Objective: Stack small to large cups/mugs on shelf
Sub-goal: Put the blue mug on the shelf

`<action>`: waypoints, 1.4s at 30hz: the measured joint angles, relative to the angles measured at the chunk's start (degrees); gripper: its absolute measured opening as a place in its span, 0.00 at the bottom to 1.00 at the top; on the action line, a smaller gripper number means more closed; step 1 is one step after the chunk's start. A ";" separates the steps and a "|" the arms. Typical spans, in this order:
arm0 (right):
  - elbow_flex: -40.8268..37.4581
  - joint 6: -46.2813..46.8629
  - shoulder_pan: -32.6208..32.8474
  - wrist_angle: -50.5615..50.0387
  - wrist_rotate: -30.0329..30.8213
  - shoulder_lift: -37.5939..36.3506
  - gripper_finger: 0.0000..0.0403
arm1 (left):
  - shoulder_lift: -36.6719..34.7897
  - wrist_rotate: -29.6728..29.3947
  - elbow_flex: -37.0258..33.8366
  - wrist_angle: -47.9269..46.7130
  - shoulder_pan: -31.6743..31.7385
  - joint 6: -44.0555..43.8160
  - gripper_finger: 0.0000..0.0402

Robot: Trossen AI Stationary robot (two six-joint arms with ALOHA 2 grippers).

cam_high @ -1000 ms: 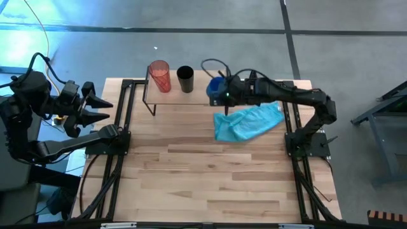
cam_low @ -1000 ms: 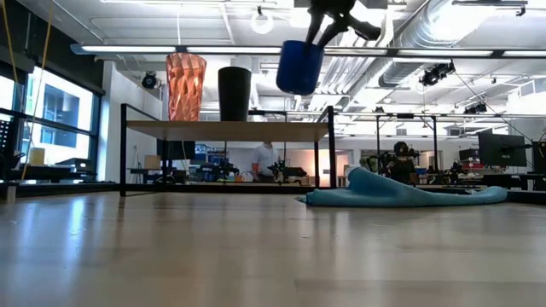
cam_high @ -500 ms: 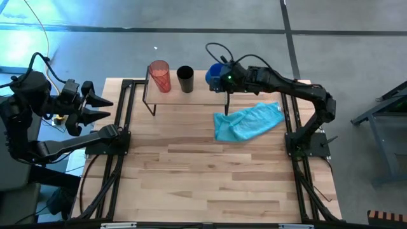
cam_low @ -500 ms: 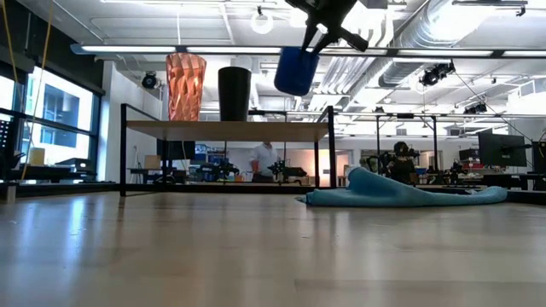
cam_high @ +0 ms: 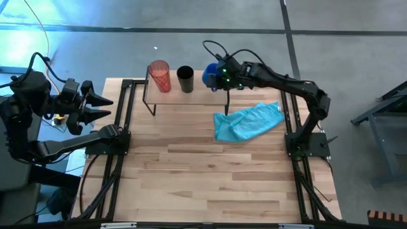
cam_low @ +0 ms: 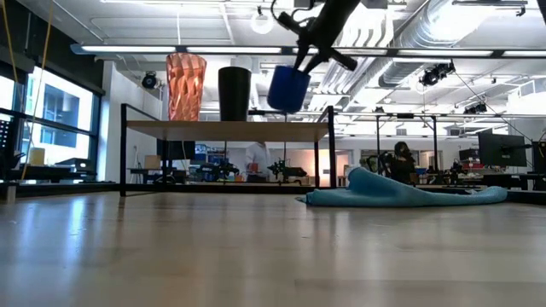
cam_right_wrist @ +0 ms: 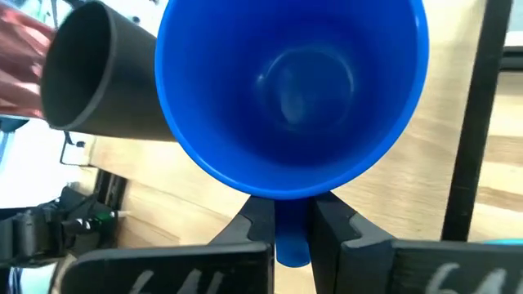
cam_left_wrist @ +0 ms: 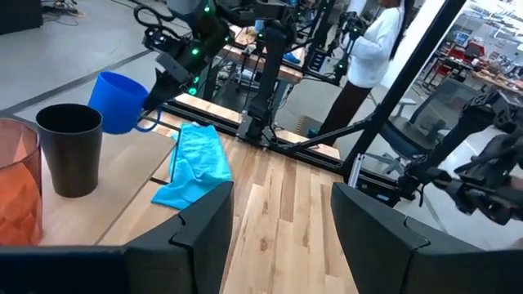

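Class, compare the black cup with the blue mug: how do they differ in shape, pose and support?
The black cup is tall and handleless; the blue mug is shorter, with a handle. The black cup stands upright on the shelf; the blue mug hangs tilted in the air above it. Nothing grips the black cup; the right tool pinches the blue mug's handle. Both are open-topped and look empty.

Right gripper (cam_high: 216,77) hauled the blue mug (cam_high: 209,76) toward 10 o'clock, so it's now just beside the black cup (cam_high: 185,79). In the low view it's dropped closer to the shelf (cam_low: 226,130) and tipped more.

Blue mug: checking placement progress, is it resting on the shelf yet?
No, the blue mug hangs tilted above the shelf, held by the right gripper.
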 joint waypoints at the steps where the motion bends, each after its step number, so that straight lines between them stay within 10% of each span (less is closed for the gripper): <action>1: 0.00 -0.23 -0.06 0.02 -0.46 0.41 0.03 | 0.02 -0.04 0.00 -0.01 0.01 -0.01 0.48; 42: 0.07 1.69 -0.69 0.66 -4.90 4.85 0.03 | 0.00 -0.61 -0.01 -0.20 0.02 -0.30 0.48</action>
